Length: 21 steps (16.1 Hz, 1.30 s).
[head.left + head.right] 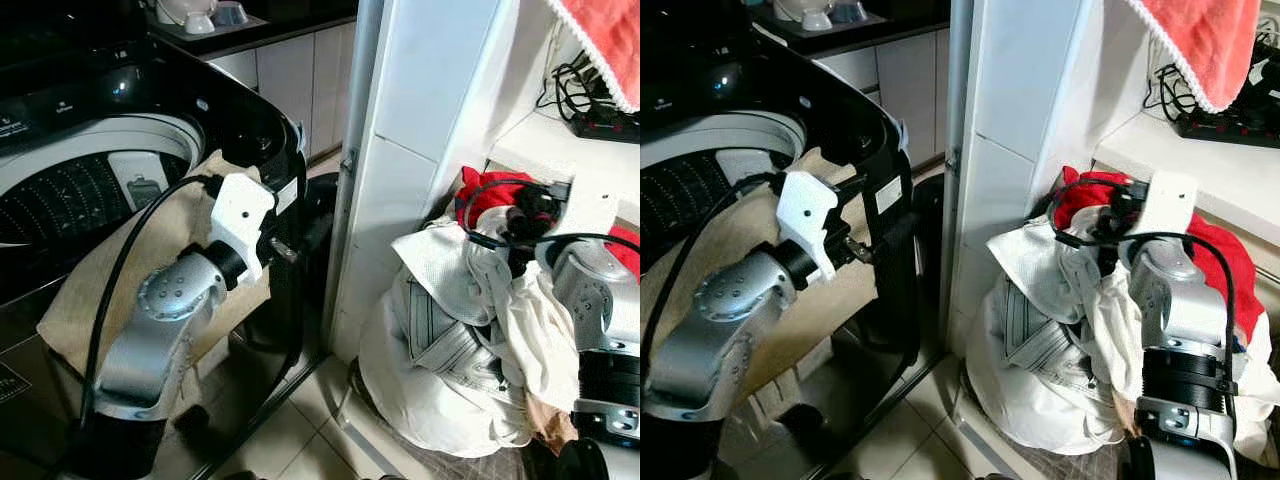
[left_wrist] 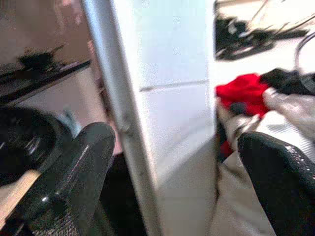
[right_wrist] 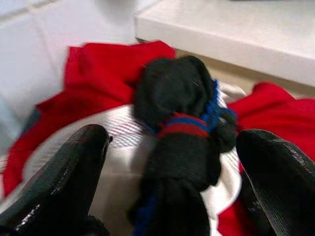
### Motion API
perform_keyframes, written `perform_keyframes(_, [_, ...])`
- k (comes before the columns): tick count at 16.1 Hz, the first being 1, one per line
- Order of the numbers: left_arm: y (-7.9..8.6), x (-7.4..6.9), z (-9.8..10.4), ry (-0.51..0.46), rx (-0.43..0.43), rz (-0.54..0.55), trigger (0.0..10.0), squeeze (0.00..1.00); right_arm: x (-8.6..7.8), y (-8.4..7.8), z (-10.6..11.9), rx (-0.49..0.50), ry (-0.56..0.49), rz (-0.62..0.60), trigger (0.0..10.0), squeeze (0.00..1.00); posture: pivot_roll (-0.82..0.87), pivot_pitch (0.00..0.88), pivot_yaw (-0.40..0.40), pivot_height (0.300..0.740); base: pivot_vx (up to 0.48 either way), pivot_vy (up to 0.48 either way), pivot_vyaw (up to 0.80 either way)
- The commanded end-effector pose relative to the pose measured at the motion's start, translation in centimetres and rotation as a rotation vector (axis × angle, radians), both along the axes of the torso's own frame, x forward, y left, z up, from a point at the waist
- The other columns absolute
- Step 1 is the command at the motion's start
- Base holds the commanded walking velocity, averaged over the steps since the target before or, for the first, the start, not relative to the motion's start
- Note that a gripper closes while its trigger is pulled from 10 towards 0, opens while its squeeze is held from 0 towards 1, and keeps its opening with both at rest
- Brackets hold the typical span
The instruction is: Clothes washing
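Black fingers [image 3: 64, 182] of the right gripper [image 3: 172, 182] stand apart, one to each side of a black sock [image 3: 179, 132] with red and blue bands; the sock lies between them, not visibly pinched. Sock rests on a white ribbed garment [image 3: 118, 147], itself on top of red cloth [image 3: 103, 69].

Left gripper [image 2: 177, 187]: jaws spread wide, nothing between them; held beside the front corner of the washing machine [image 1: 120, 90], pointing toward the white tiled pillar [image 1: 420, 130]. A metal strip [image 1: 345, 170] runs down the pillar's edge.

Washing machine: black top-loader, lid up, grey perforated drum [image 1: 50, 200] exposed. Beige cloth [image 1: 90, 290] draped over the machine's front rim, partly under the left arm [image 1: 160, 320].

Laundry pile [image 1: 1040, 340]: heaped on the floor against the pillar's foot, right of the machine. White and grey-striped pieces in front and below, red cloth at the back and top. Right arm [image 1: 1175, 330] reaches over the pile from the near side, a black cable [image 1: 1090, 240] looping past its wrist.

White counter [image 1: 1200, 160] behind the pile, carrying a black power strip [image 1: 1230, 120] with cords. Coral towel with white trim [image 1: 1210, 40] hangs above it.

Floor [image 1: 300, 430]: pale tiles.
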<state>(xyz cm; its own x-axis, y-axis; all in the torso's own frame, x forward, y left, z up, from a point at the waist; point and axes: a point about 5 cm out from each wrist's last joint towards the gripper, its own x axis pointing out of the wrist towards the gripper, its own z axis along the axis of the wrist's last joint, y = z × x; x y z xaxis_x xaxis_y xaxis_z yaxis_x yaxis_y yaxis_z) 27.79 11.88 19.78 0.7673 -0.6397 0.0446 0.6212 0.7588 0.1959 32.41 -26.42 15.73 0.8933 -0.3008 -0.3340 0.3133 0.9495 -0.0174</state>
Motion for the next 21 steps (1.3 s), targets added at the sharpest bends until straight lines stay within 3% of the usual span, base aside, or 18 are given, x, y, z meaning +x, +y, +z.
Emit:
perform_keyframes(1, [-0.4, -0.5, 0.0, 0.007, 0.007, -0.060, 10.0, 0.00, 0.1, -0.5, 0.1, 0.005, 0.023, -0.031, 10.0, 0.93, -0.05, 0.000, -0.028, 0.740, 0.000, 0.000, 0.00])
perform_keyframes(2, [-0.4, -0.6, 0.0, 0.012, 0.012, -0.077, 10.0, 0.00, 0.1, -0.5, -0.3, 0.020, 0.050, -0.034, 10.0, 0.00, -0.05, 0.000, -0.027, 0.740, 0.000, 0.000, 0.00])
perform_keyframes(5, [-0.5, -1.2, 0.1, 0.047, -0.021, -0.167, 10.0, 0.00, 0.0, -0.2, -1.1, 0.090, 0.081, -0.033, 10.0, 0.00, -0.05, 0.000, -0.027, 0.740, 0.000, 0.000, 0.00])
perform_keyframes(6, [-0.6, -1.6, 0.1, 0.066, -0.031, -0.222, 10.0, 0.00, 0.0, -0.1, -1.2, 0.110, 0.075, -0.036, 5.4, 0.00, -0.05, 0.000, -0.028, 0.740, 0.000, 0.000, 0.00])
perform_keyframes(7, [-0.7, -1.9, 0.0, 0.083, -0.030, -0.263, 10.0, 0.00, 0.1, -0.2, -1.2, 0.114, 0.071, -0.036, 3.7, 0.00, -0.05, 0.000, -0.029, 0.740, 0.000, 0.000, 0.00])
perform_keyframes(8, [-0.7, -2.1, -0.2, 0.096, -0.021, -0.288, 10.0, 0.00, 0.0, -0.2, -1.2, 0.119, 0.070, -0.035, 0.9, 0.00, -0.05, 0.000, -0.029, 0.740, 0.000, 0.000, 0.00])
perform_keyframes(9, [-0.7, -2.2, -0.3, 0.106, 0.001, -0.318, 10.0, 0.00, 0.0, -0.2, -1.2, 0.119, 0.071, -0.035, 0.0, 0.00, -0.05, 0.000, -0.029, 0.740, 0.000, 0.000, 0.00])
perform_keyframes(21, [-1.0, -2.0, -0.2, 0.111, 0.020, -0.347, 10.0, 0.00, -0.3, 0.0, -1.0, 0.134, 0.056, -0.030, 0.0, 0.00, -0.05, 0.000, -0.019, 0.740, 0.000, 0.000, 0.00])
